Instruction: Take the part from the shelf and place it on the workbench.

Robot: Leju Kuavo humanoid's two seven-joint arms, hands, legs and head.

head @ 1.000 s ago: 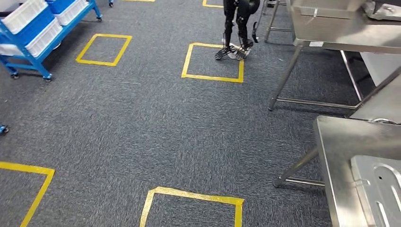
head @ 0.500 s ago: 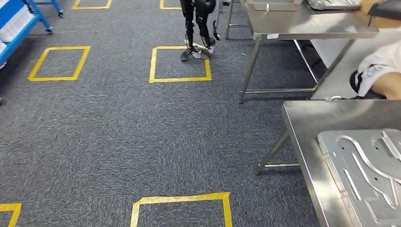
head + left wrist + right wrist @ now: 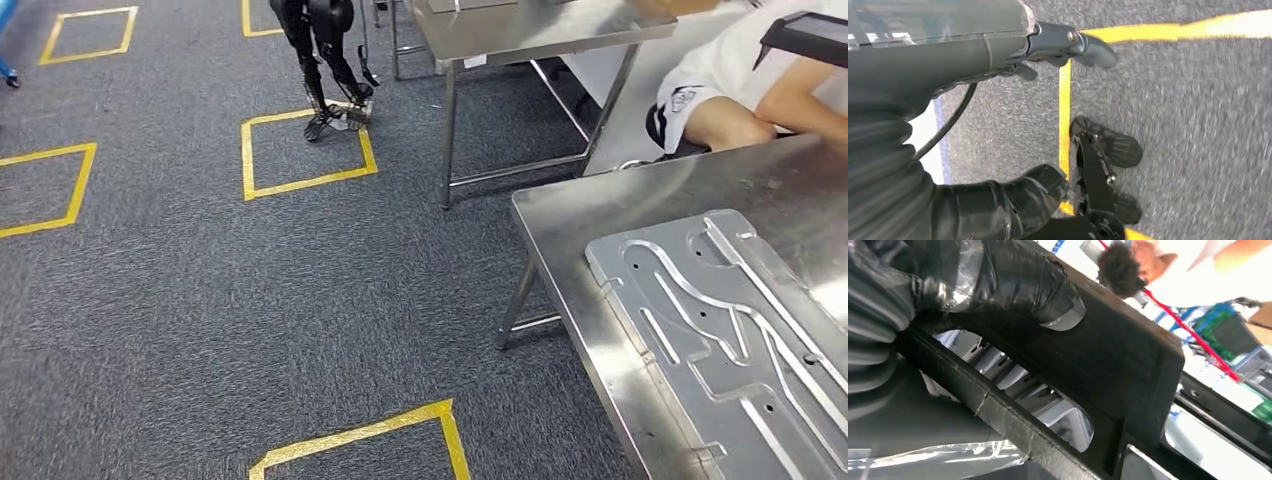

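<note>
The robot is carrying the part towards the steel tabletop (image 3: 560, 215), so the placing step is in hand. The right hand (image 3: 998, 285) is clasping a black rectangular frame with an open slot (image 3: 1128, 370), evidently the part or its handle. The left hand (image 3: 1068, 45) is hanging over the grey carpet (image 3: 250, 300), its fingers loosely spread and holding nothing. A flat silver pressed metal plate (image 3: 720, 330) is already lying on the tabletop, beside a seated person (image 3: 740, 90). Next, the robot needs to close in and lower the part onto bare steel. Since the earlier frames, the camera has been swinging, bringing the tabletop nearer and the person into sight.
</note>
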